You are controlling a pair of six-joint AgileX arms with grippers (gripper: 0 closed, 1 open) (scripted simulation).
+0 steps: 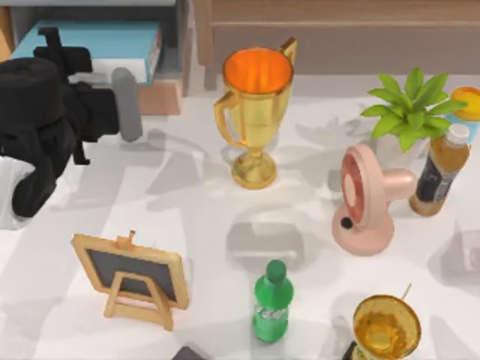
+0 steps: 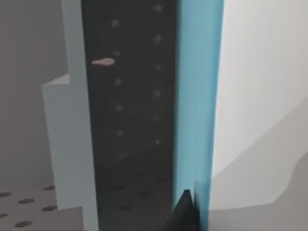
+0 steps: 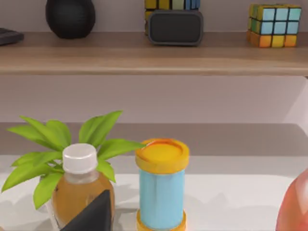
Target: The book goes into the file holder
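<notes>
Teal, thick and white-edged, the book [image 1: 94,41] lies inside the boxy grey file holder [image 1: 174,56] left of the tall gold trophy cup [image 1: 255,112]. A small wooden-framed chalkboard [image 1: 133,276] stands nearer. The left gripper [image 1: 56,49] hovers over the book; whether its fingers are spread cannot be told.

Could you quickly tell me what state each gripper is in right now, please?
Left gripper: over the book in the file holder; open or shut cannot be told.
Right gripper: cannot be told, facing the shelf.
</notes>
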